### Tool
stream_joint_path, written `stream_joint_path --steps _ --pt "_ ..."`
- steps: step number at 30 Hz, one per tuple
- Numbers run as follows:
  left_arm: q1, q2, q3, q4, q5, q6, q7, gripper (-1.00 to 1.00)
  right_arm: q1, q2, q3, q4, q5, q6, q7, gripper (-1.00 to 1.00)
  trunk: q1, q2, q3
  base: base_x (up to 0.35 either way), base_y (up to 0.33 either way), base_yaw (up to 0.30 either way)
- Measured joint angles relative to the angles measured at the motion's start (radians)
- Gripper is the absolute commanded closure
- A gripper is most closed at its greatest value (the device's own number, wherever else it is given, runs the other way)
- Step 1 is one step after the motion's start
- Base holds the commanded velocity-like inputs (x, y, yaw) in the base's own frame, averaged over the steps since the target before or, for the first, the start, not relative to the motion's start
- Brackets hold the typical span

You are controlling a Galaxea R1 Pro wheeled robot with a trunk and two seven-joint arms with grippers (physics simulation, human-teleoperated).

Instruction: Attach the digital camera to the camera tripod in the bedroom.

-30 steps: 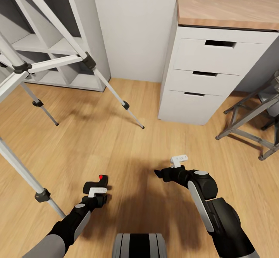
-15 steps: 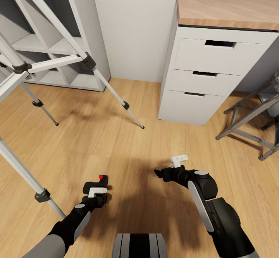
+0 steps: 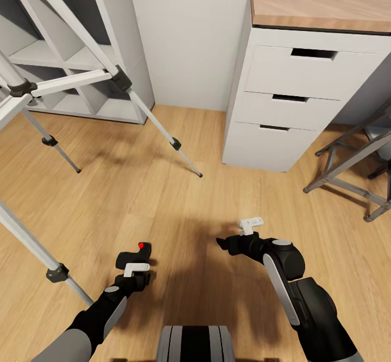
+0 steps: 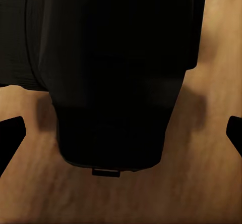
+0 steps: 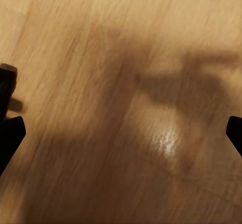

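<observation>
1. The digital camera (image 3: 134, 254) is a small black box with a bright red button on top, low and left of centre in the head view. In the left wrist view it is a dark bulk (image 4: 116, 72) over the wood floor (image 3: 179, 215).
2. The left pincer (image 3: 132, 261) is open over the digital camera, which rests on the floor.
3. The right pincer (image 3: 221, 242) sits lower centre-right; its fingertips (image 5: 10, 138) stand wide apart with nothing between them.
4. The camera tripod (image 3: 65, 79) fills the left side, silver-white legs with black joints, before the white cube shelf (image 3: 108, 36).
5. A white drawer unit (image 3: 288, 101) stands upper right.
6. Since a second ago the whole view has shifted slightly, so the tripod, shelf and drawers sit a little differently in the frame; both arms look unchanged.
</observation>
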Motion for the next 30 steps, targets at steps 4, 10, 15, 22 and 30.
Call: stream_joint_path --steps 4,10,15,22,30 --pt "0.000 0.000 0.000 0.000 0.001 0.000 0.000 -1.00 0.000 0.000 0.000 0.000 0.000 0.000 0.000 -1.00 0.000 0.000 0.000 0.000 0.000 0.000" --pt "0.000 -0.001 0.000 0.001 0.001 0.000 0.000 -1.00 0.000 0.000 0.002 0.000 0.000 0.000 0.000 -1.00 0.000 0.000 0.000 0.000 0.000 0.000" --pt "0.000 -0.001 -0.001 0.003 0.002 0.000 0.001 -1.00 0.000 0.000 0.002 0.000 0.000 0.000 0.000 -1.00 0.000 0.000 0.000 0.000 0.000 0.000" --pt "0.000 -0.002 -0.001 0.020 0.000 -0.007 0.002 -1.00 0.000 0.000 0.002 0.000 0.000 0.000 0.000 -1.00 0.000 0.000 0.000 0.000 0.000 0.000" --pt "0.000 -0.002 -0.001 0.030 0.002 -0.012 0.000 1.00 0.001 0.000 0.002 0.000 0.000 0.000 0.000 -1.00 0.000 0.000 0.000 0.000 0.000 0.000"
